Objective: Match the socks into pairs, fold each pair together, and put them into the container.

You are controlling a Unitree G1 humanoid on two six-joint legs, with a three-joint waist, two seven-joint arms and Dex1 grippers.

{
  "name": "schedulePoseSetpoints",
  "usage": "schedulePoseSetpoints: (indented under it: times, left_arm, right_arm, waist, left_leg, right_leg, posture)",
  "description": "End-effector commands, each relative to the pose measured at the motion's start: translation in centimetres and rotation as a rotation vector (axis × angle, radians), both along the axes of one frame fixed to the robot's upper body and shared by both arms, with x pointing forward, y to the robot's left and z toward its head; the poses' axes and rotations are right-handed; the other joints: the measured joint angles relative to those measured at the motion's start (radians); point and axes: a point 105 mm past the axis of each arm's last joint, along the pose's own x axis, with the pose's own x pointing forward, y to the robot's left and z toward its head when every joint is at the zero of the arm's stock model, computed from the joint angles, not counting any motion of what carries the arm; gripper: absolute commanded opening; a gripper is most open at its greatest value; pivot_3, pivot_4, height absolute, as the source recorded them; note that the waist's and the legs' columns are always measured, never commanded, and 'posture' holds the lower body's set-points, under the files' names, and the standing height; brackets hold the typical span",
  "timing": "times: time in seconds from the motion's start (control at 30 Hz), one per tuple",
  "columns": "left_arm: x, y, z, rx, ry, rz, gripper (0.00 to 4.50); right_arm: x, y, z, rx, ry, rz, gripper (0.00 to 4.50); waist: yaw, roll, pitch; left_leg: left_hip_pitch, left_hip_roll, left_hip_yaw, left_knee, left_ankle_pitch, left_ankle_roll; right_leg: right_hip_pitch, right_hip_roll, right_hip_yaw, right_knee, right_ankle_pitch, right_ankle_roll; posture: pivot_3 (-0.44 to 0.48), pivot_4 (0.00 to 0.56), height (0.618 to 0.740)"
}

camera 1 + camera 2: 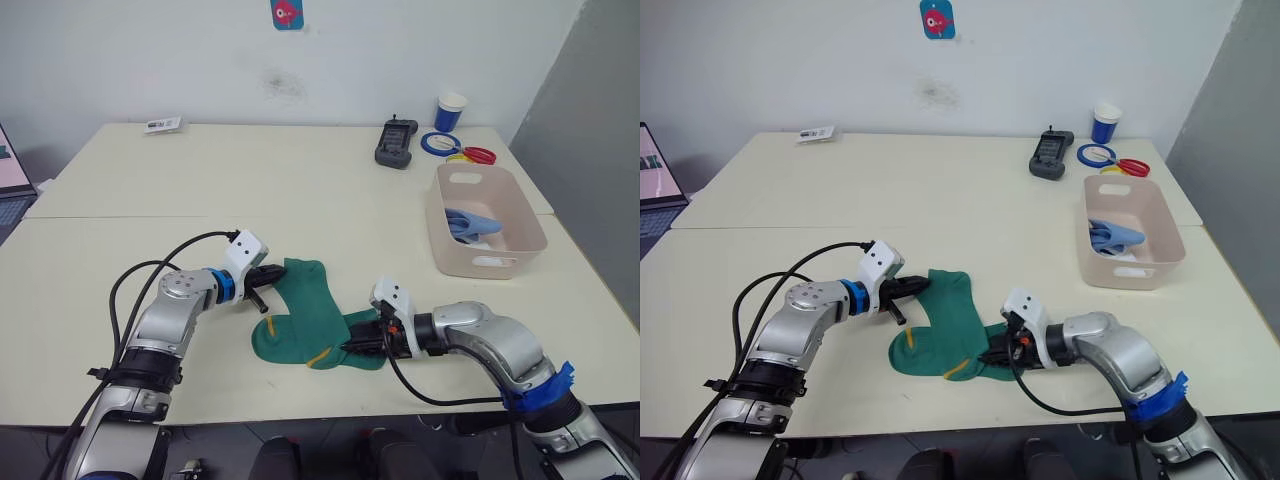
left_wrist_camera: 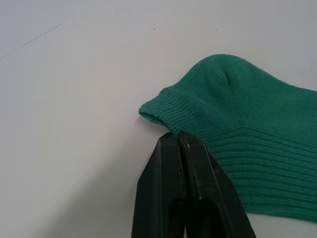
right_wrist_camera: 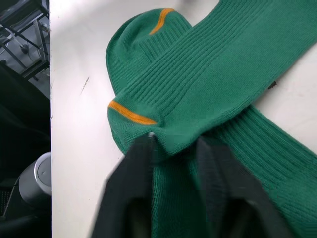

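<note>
Two dark green socks with yellow marks lie crossed on the table near its front edge, one long and flat [image 1: 300, 305], the other lying under it [image 1: 362, 338]. My left gripper [image 1: 274, 274] is shut on the cuff edge of the flat green sock [image 2: 237, 114]. My right gripper [image 1: 352, 345] is closing on a fold of green sock [image 3: 178, 109] near a yellow stripe. The pink-beige container [image 1: 520, 215] stands at the right, with light blue socks [image 1: 470, 222] and a white sock [image 1: 482, 241] inside.
At the back right stand a black handheld device [image 1: 396, 143], a blue-and-white cup [image 1: 451, 112] and coloured tape rings [image 1: 460, 150]. A small card [image 1: 161, 124] lies at the back left. A laptop edge [image 1: 8, 180] shows at far left.
</note>
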Motion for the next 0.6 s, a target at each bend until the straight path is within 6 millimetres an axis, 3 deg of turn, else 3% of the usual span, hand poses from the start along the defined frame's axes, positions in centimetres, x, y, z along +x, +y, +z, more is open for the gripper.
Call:
schedulePoseSetpoints:
  times: [0.03, 0.2, 0.33, 0.43, 0.6]
  left_arm:
    - [-0.1, 0.6, 1.6, -0.023, -0.050, 0.017, 0.00]
    - [-1.2, 1.3, 1.9, -0.060, -0.050, 0.034, 0.00]
    - [-2.5, 1.9, 3.5, -0.146, -0.068, 0.049, 0.00]
    - [-4.7, 2.3, 4.5, -0.202, -0.037, 0.029, 0.00]
    - [-8.5, 1.3, 4.6, -0.216, 0.025, -0.006, 0.00]
  right_arm:
    - [0.5, 0.1, 1.2, 0.017, -0.051, 0.003, 0.03]
    - [0.9, -0.7, 2.6, 0.047, -0.072, -0.002, 0.03]
    - [1.4, -1.6, 3.7, 0.038, -0.097, 0.004, 0.03]
    - [2.8, -2.5, 4.7, 0.012, -0.142, -0.004, 0.03]
    - [6.5, -3.3, 6.1, -0.006, -0.196, -0.030, 0.03]
  waist:
    - [0.000, 0.000, 0.000]
    - [-0.002, 0.000, 0.000]
    - [-0.001, 0.000, 0.000]
    - [-0.005, 0.000, 0.000]
    - [-0.012, 0.001, 0.000]
  left_leg:
    - [0.000, 0.000, 0.000, 0.000, 0.000, 0.000]
    - [0.000, 0.000, 0.000, 0.000, 0.000, 0.000]
    - [0.000, 0.000, 0.000, 0.000, 0.000, 0.000]
    - [0.000, 0.001, 0.000, 0.000, 0.000, 0.000]
    - [0.001, 0.001, 0.000, -0.001, 0.000, 0.000]
  right_leg:
    - [0.000, 0.000, 0.000, 0.000, 0.000, 0.000]
    - [0.000, 0.000, 0.000, 0.000, 0.000, 0.000]
    - [0.000, 0.000, 0.000, 0.000, 0.000, 0.000]
    - [0.000, 0.000, 0.001, 0.000, 0.000, 0.000]
    - [0.000, -0.001, 0.001, 0.000, 0.000, 0.000]
  posture:
    - [0.000, 0.150, 0.740]
    - [0.000, 0.150, 0.740]
    - [0.000, 0.150, 0.740]
    - [0.000, 0.150, 0.740]
    - [0.000, 0.150, 0.740]
